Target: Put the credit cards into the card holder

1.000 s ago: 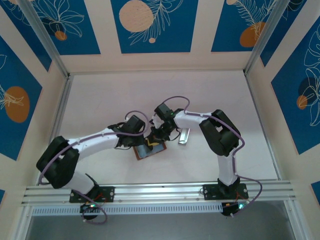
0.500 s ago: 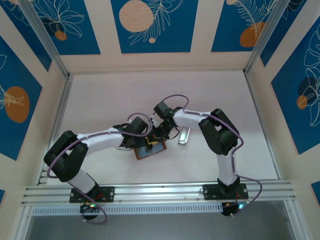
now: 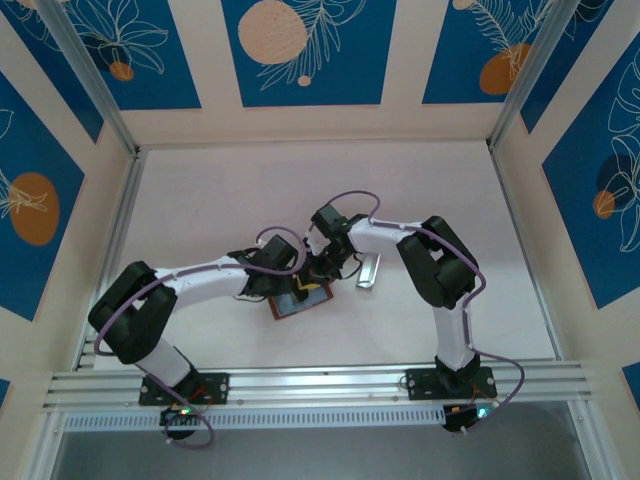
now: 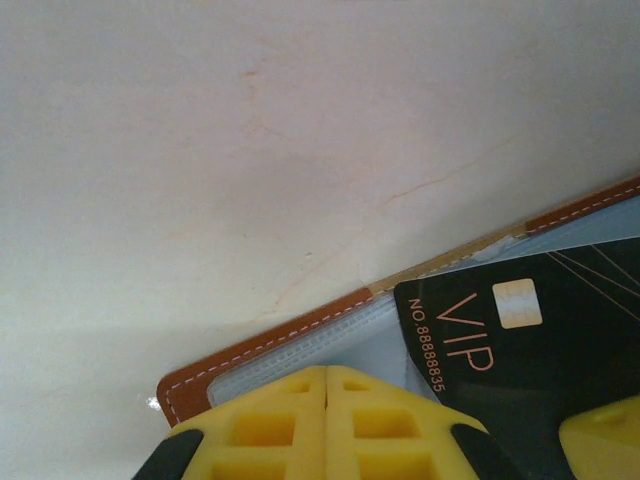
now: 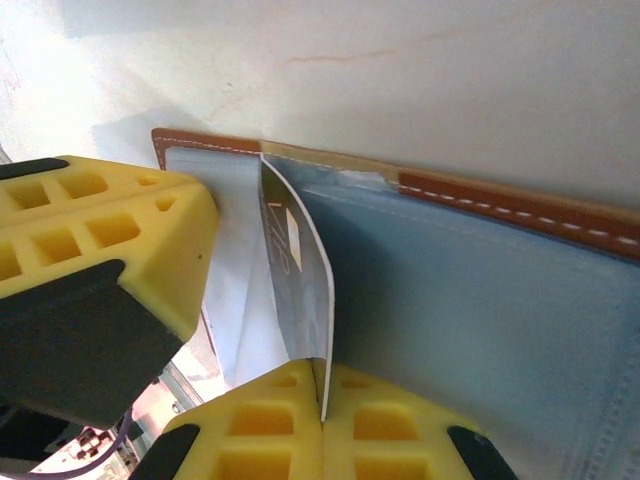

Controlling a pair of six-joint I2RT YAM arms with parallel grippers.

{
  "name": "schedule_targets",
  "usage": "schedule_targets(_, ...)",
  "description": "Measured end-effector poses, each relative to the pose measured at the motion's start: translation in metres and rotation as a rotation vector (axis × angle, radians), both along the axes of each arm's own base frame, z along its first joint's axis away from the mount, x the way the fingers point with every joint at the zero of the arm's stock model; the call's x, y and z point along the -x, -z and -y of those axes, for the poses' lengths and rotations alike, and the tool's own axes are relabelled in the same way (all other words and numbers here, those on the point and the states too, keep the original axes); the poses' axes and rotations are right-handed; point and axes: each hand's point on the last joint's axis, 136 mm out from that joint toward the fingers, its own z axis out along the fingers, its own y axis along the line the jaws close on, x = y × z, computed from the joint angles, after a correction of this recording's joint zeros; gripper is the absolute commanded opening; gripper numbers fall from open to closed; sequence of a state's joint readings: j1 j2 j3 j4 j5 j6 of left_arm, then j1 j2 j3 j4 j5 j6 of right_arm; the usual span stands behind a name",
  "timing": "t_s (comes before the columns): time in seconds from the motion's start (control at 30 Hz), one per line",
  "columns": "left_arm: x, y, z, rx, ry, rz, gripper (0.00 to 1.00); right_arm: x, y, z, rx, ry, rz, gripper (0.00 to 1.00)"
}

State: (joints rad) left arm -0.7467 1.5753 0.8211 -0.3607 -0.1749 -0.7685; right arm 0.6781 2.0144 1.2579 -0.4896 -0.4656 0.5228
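Note:
The brown leather card holder lies open on the table, its paler inside up. In the left wrist view its stitched edge and clear sleeves sit just beyond my left gripper, whose yellow fingers are pressed together with nothing between them. A black credit card marked VIP lies angled over the sleeves. My right gripper is shut on this card, holding it on edge with its far end at the holder's fold. The two grippers meet over the holder.
A narrow silvery-grey rectangular piece lies on the white table just right of the right gripper. The left gripper's finger stands close beside the card. Patterned walls and metal rails enclose the table.
The left arm has swung its elbow forward and its gripper has dropped slightly lower over the holder. The right gripper has kept its hold on the card with barely any movement.

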Motion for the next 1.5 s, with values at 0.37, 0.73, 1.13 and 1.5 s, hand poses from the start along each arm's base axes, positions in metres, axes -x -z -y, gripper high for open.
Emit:
schedule_targets(0.37,0.0,0.0,0.0,0.0,-0.001,0.002,0.05,0.003,0.003,0.005,-0.027,0.008,-0.031,0.0)
schedule_targets(0.73,0.0,0.0,0.0,0.0,-0.001,0.002,0.05,0.01,0.005,0.012,-0.024,0.032,-0.067,0.0)
schedule_targets(1.13,-0.002,0.001,0.0,-0.002,-0.003,0.006,0.05,0.016,0.005,0.013,-0.016,0.061,-0.094,0.0)
schedule_targets(1.5,-0.003,0.001,-0.001,-0.008,-0.007,0.015,0.05,0.013,0.004,-0.002,-0.033,0.023,-0.096,0.0)
